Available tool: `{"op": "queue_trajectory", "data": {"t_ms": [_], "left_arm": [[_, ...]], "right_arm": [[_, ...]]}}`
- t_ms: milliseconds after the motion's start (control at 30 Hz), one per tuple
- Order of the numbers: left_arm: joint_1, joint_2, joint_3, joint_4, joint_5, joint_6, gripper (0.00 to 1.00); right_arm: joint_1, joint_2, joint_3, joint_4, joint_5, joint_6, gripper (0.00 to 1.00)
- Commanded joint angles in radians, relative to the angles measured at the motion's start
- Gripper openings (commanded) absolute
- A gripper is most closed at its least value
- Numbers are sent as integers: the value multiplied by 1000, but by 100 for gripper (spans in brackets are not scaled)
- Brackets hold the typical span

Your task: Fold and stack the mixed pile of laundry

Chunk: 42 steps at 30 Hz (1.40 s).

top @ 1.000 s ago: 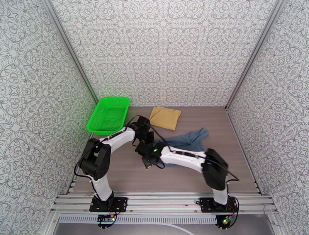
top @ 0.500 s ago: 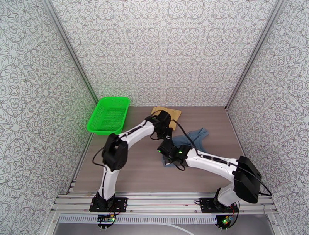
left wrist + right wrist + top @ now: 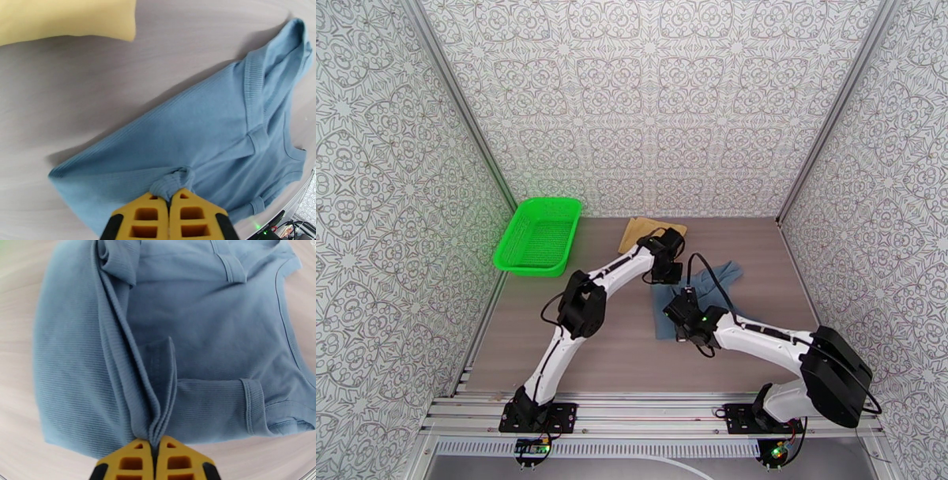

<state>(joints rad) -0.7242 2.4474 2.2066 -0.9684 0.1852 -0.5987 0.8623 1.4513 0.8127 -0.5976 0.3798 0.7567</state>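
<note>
So the left gripper [image 3: 170,195] had its yellow fingers pressed together on a little bunched-up knot of ribbed fabric from the blue-grey tank top [image 3: 189,130], pinching it right at the tips. From there the top fanned out ahead and to the right of that gripper, lying mostly flat on the desk [image 3: 59,98], with the banded neckline and armholes off on the right. Further out ahead and to the left sat the mustard cloth [image 3: 67,17], clear of the top with a strip of bare desk between them. The right gripper [image 3: 155,445] was doing pretty much the same thing: fingers squeezed shut on a raised ridge of the same top, a fold that ran straight ahead from the tips. One hemmed armhole edge lay just to the right of it, and the rest of the top spread flat in front. From above, both grippers were close together over the top, the left one on its far side and the right one on its near side. The green basket [image 3: 537,237] sat well off to the left of both, on the far left part of the desk.
</note>
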Motion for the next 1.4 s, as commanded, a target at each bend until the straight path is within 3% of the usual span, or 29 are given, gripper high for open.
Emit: {"op": "queue_trajectory", "data": {"t_ms": [0,633,700,767,833,900,1067,1200,1233,1300,1367], "left_arm": [[-10,37,46,-33,-13,-4,0],[16,71,70,16,-105,24,0],[18,71,68,20,-101,27,0],[20,72,64,26,-95,28,23],[21,70,64,34,-87,27,55],[22,63,66,44,-76,31,70],[29,12,95,45,-77,50,83],[49,-76,80,6,-138,82,99],[53,-108,56,0,-152,90,100],[67,-167,-16,-1,-163,102,100],[79,-215,-99,-5,-163,104,99]], "right_arm": [[-6,29,-27,24,-5,30,0],[-13,167,3,11,75,61,0],[-13,167,5,7,75,61,7],[-14,160,8,-2,77,61,15],[-13,147,15,-19,82,61,25],[-14,123,30,-47,86,54,32],[-13,5,84,-143,101,35,46],[-15,-112,149,-237,109,7,65],[-15,-131,165,-251,93,-8,78],[-15,-150,189,-261,47,-39,87],[-14,-149,207,-245,-26,-71,89]]}}
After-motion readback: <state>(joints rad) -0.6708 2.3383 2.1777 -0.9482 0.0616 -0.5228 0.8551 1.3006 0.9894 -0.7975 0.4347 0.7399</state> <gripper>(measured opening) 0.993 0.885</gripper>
